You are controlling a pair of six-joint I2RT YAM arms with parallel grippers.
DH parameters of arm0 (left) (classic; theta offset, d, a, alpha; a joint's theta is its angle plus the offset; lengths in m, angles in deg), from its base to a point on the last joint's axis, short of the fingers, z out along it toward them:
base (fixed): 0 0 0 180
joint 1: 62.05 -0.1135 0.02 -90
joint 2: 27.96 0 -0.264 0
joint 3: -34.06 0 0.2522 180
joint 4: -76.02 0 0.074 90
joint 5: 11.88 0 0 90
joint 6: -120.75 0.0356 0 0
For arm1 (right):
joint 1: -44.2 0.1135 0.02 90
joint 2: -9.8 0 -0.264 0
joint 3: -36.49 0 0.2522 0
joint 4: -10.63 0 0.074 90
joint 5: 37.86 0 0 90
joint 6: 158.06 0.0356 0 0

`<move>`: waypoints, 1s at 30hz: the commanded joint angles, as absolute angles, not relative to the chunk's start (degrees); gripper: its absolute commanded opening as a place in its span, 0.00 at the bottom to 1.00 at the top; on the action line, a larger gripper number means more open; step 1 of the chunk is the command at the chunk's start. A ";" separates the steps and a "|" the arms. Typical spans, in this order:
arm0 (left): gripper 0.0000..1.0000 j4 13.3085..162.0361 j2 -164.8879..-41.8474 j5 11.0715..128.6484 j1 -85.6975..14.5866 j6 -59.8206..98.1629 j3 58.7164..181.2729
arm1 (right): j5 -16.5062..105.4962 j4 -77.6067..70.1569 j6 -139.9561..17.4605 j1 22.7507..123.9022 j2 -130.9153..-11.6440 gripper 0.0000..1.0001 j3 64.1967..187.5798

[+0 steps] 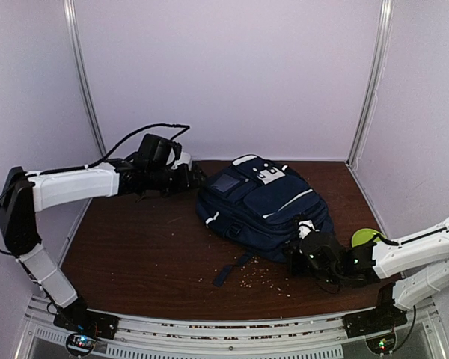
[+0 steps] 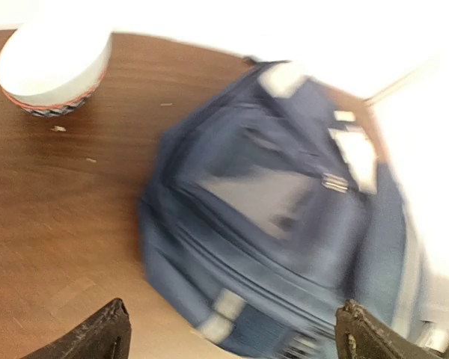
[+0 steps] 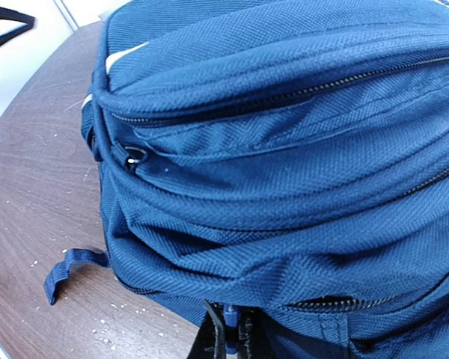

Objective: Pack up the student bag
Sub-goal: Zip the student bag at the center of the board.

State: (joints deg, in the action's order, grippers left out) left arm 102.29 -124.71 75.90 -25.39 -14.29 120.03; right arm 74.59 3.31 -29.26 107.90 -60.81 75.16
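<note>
The student bag [image 1: 263, 206], a navy backpack with white stripes and white buckle patches, lies front-up on the brown table [image 1: 135, 254]. My left gripper [image 1: 197, 178] hovers by the bag's far left corner. In the blurred left wrist view its fingers [image 2: 105, 335] stand wide apart and empty above the bag [image 2: 284, 217]. My right gripper [image 1: 295, 258] is at the bag's near right edge. In the right wrist view it [image 3: 236, 336] is pinched shut on a blue zipper pull [image 3: 229, 321] under the bag's folded fabric [image 3: 284, 164].
A white bowl [image 2: 52, 63] with a patterned base stands on the table left of the bag. A green object [image 1: 365, 237] lies by the right arm. A dark strap [image 1: 228, 271] and scattered crumbs [image 1: 263, 278] lie in front of the bag. Walls close the back and sides.
</note>
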 commanded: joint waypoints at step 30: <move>0.77 81.96 -132.84 70.37 0.82 -53.38 110.05 | 70.73 8.69 -32.51 108.78 -61.96 0.00 76.89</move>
